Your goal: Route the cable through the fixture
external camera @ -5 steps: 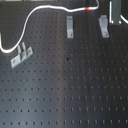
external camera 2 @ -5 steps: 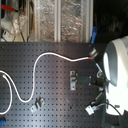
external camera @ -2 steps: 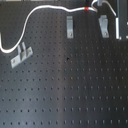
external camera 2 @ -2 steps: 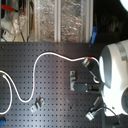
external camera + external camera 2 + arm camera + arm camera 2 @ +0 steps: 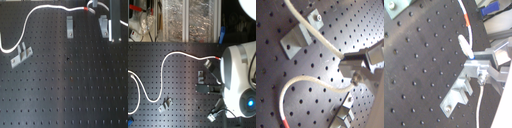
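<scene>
franka gripper [image 5: 356, 76] pinches the cable [image 5: 45, 9] nr its red band [image 5: 90, 8], fingers closed on the cord – held slack & low, prob. to line it up w/ the fixture [image 5: 70, 27]. cable: thin white flexible cord, looping across the black perforated board [image 5: 65, 85] from the first exterior view's left. fixture: slim silver-grey metal strip, forked top, upright – cord not yet thru it. slanted plate [image 5: 20, 55] sits apart.
</scene>
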